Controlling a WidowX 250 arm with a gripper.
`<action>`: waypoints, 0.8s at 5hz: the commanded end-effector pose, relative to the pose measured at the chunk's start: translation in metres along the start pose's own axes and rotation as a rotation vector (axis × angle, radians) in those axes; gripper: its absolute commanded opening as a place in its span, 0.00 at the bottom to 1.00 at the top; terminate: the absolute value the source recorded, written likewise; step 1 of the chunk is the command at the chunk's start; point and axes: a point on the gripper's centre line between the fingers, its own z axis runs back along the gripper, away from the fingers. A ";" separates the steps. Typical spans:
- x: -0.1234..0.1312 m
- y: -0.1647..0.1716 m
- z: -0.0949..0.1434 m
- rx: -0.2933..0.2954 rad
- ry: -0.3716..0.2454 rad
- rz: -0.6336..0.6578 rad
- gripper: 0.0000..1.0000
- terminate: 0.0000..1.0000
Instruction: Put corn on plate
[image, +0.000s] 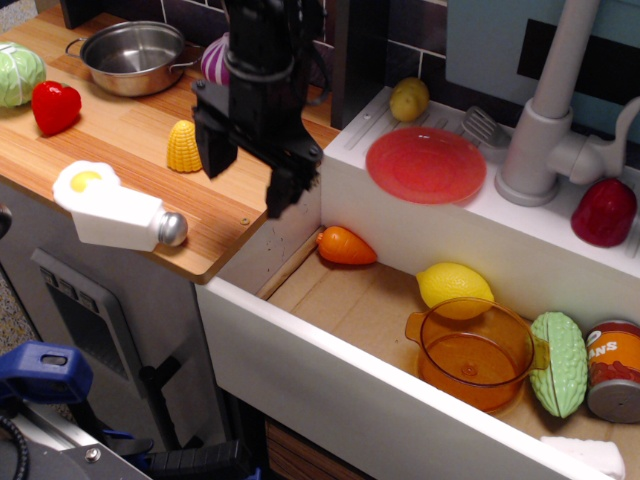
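Here we see our black gripper (250, 180), jaws apart and empty, with the small yellow ribbed plastic corn (184, 147) standing upright just beyond its left-hand finger, the red-pink round plate (426, 165) well off the other way.

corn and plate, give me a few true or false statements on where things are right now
1. The corn sits on the wooden counter. True.
2. The plate already holds the corn. False: the plate is bare and the corn is on the counter, far to its left.
3. The end effector is shut on the corn. False: its jaws are open and empty, just right of the corn.
4. A lemon lies in the open drawer next to the orange bowl. True.
5. The steel pot stands on the plate. False: it stands at the back of the counter.
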 end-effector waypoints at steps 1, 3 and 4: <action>0.011 0.061 0.018 0.050 -0.041 -0.084 1.00 0.00; 0.022 0.106 0.021 0.034 -0.036 -0.105 1.00 0.00; 0.019 0.104 0.007 0.020 -0.073 -0.076 1.00 0.00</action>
